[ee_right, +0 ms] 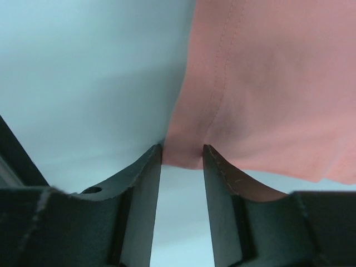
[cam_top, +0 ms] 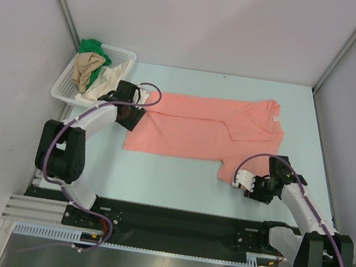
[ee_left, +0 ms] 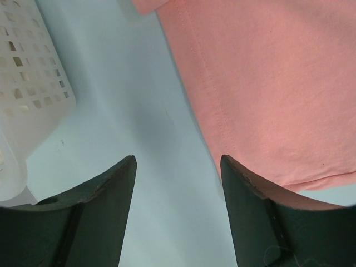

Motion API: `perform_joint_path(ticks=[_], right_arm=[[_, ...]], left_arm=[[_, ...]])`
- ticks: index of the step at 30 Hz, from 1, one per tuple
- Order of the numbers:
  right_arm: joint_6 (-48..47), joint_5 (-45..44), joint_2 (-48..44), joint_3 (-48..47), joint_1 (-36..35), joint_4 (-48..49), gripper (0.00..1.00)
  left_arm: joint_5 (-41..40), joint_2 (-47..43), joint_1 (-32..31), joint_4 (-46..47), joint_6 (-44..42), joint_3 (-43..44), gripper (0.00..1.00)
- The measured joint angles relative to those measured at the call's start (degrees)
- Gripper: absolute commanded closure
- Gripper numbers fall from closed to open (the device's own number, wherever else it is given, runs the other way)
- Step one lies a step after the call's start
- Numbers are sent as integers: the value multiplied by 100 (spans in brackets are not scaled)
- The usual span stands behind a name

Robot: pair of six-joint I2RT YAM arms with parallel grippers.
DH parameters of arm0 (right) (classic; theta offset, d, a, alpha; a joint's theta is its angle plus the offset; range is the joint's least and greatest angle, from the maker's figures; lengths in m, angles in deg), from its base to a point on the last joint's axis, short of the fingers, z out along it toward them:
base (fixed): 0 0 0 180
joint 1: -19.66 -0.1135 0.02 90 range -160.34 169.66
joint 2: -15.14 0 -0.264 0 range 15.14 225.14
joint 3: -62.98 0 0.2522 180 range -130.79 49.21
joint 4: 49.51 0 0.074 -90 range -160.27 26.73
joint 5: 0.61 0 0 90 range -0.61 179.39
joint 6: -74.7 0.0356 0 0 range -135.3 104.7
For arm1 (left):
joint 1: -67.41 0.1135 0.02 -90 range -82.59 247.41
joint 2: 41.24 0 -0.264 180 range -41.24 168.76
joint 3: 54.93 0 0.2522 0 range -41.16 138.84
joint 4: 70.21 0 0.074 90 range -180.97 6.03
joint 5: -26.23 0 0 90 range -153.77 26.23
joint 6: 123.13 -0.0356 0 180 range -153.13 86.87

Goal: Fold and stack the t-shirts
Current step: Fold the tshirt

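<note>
A salmon-pink t-shirt (cam_top: pixel 204 134) lies spread flat across the table, one sleeve folded in at the right. My left gripper (cam_top: pixel 132 118) is at its left edge. In the left wrist view this gripper (ee_left: pixel 178 158) stands open over bare table, with its right finger (ee_left: pixel 250 206) over the shirt's hem (ee_left: pixel 267 100). My right gripper (cam_top: pixel 243 182) is at the shirt's near right corner. Its jaws (ee_right: pixel 182 147) stand narrowly apart, and the shirt's corner (ee_right: pixel 183 158) lies between the fingertips. Green (cam_top: pixel 92 46), tan (cam_top: pixel 86 67) and cream (cam_top: pixel 105 83) t-shirts are bunched in the basket.
A white lattice basket (cam_top: pixel 124 53) stands at the back left, close beside the left gripper, and its wall (ee_left: pixel 28 83) shows in the left wrist view. Grey walls enclose the table on three sides. A black rail (cam_top: pixel 172 222) runs along the near edge.
</note>
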Motion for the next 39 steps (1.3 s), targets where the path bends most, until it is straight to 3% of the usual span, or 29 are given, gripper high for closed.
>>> perform_joint_path(ticks=[7, 11, 19, 28, 39], right_arm=[[44, -11, 299, -94, 2, 160, 100], [72, -24, 367, -146, 7, 149, 100], [223, -44, 356, -151, 7, 162, 100], [481, -144, 356, -151, -120, 208, 100], [546, -197, 350, -151, -146, 221, 100]], left_arm=[[-13, -2, 24, 11, -9, -125, 34], [138, -28, 201, -229, 7, -260, 37], [1285, -74, 822, -1220, 334, -205, 56], [2140, 63, 887, -1633, 509, -157, 58], [2306, 481, 927, -1574, 647, -42, 60]])
